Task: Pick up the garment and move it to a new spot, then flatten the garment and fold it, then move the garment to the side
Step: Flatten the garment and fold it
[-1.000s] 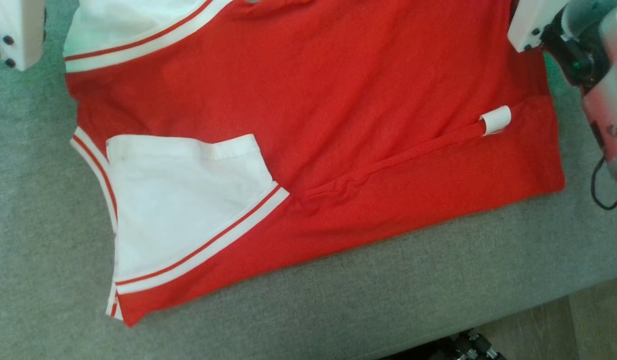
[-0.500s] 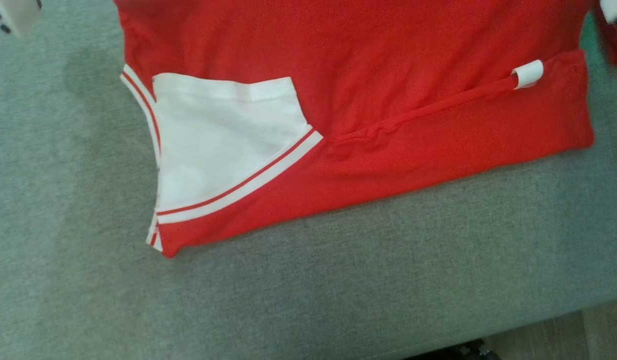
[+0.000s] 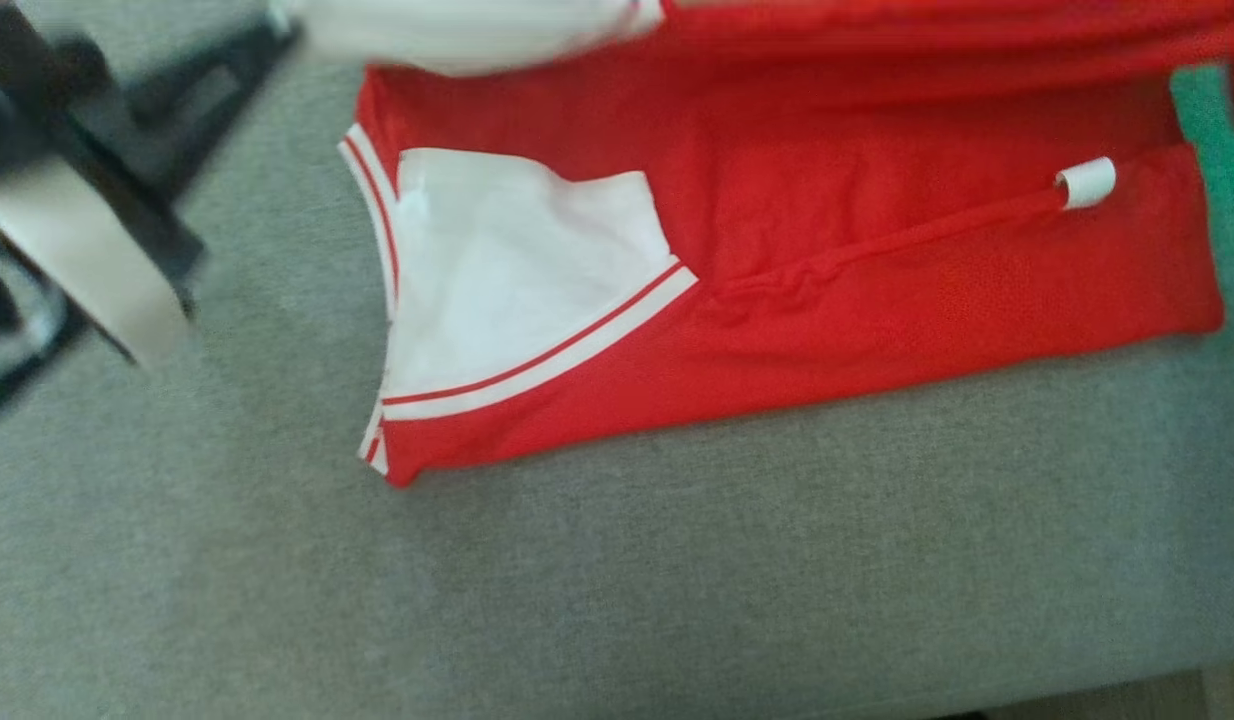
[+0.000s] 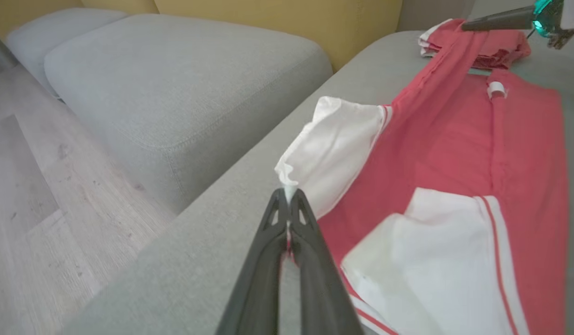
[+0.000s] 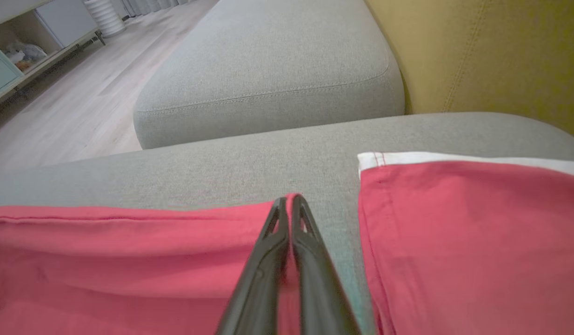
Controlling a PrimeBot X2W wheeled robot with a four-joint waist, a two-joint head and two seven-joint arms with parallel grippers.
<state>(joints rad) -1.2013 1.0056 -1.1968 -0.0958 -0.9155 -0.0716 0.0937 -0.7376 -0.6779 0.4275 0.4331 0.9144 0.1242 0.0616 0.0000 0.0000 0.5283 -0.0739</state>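
The red garment [image 3: 877,280] with white sleeves lies spread on the grey sofa seat [image 3: 617,580]. One white sleeve [image 3: 507,280] is folded in on its near left part. A small white tag [image 3: 1085,183] sits near the right end. My left gripper [image 4: 289,195] is shut on the tip of the other white sleeve [image 4: 333,144], held up off the seat. My right gripper [image 5: 290,200] is shut on a red edge of the garment [image 5: 129,251]; in the left wrist view the right gripper [image 4: 468,25] holds that edge raised. The lifted edge [image 3: 927,20] runs blurred across the top of the head view.
My left arm [image 3: 87,250] shows blurred at the left of the head view. A second grey cushion [image 4: 175,88] and a yellow backrest [image 5: 491,56] stand beyond the seat. Wood floor [image 4: 31,209] lies past the seat edge. More red cloth with a white band [image 5: 454,223] lies by the right gripper.
The head camera has shifted. The garment's far edge with its white sleeve has been lifted off the seat and now hangs across the top; my left arm has come into view.
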